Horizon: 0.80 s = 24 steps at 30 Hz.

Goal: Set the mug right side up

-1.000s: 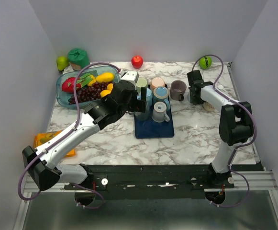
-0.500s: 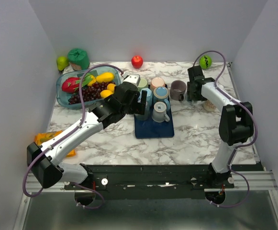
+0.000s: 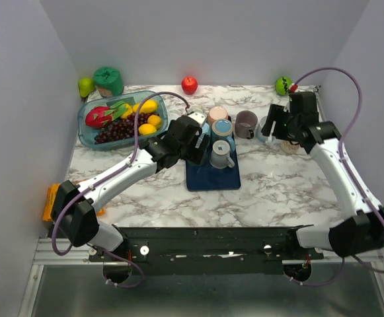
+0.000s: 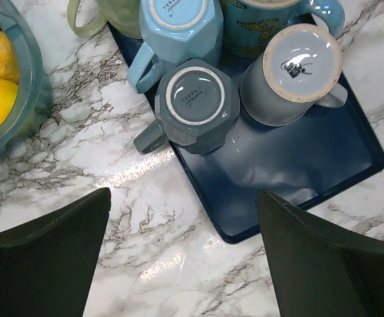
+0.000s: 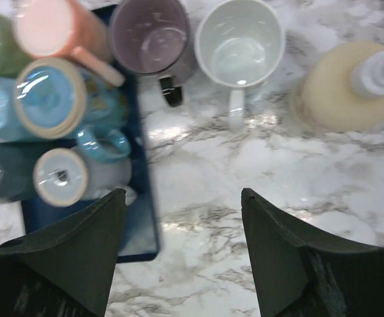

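Several mugs stand upside down on the blue tray (image 4: 304, 175). Among them are a dark teal mug (image 4: 193, 105), a light blue mug (image 4: 178, 26) and a grey mug (image 4: 297, 72) with a cream base. My left gripper (image 4: 184, 195) is open above the tray's left edge (image 3: 193, 140), just short of the dark teal mug. A purple mug (image 5: 151, 41) and a white mug (image 5: 240, 46) stand upright on the marble, right of the tray. My right gripper (image 5: 182, 191) hangs open above and in front of them (image 3: 275, 124), holding nothing.
A cream soap dispenser (image 5: 344, 89) stands right of the white mug. A teal fruit bowl (image 3: 89, 125) with grapes and lemons sits at the back left. An apple (image 3: 189, 84) and green fruits line the back wall. An orange item (image 3: 49, 198) lies at the left edge.
My right gripper has opened, let go of the white mug, and drawn up. My left arm has moved down at the tray's left side.
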Each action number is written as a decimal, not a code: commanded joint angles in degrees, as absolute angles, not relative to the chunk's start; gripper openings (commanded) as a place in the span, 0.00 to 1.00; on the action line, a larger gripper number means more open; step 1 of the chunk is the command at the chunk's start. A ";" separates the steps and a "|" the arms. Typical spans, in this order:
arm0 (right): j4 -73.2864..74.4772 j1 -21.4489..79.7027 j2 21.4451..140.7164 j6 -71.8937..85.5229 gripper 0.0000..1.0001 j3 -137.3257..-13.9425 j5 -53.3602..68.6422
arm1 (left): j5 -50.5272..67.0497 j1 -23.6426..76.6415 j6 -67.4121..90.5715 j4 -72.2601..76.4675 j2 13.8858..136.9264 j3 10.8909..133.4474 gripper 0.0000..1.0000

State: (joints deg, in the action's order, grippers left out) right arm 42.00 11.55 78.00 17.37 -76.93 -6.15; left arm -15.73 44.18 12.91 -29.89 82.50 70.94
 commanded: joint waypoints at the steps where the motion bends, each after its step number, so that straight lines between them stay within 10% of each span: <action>1: 41.40 12.30 69.98 22.58 0.78 -69.09 7.64 | -7.95 42.72 0.54 -24.44 85.24 69.52 0.99; 24: 47.99 12.39 62.84 21.62 0.78 -69.52 5.19 | 28.30 26.28 -12.92 -30.23 102.74 79.18 0.98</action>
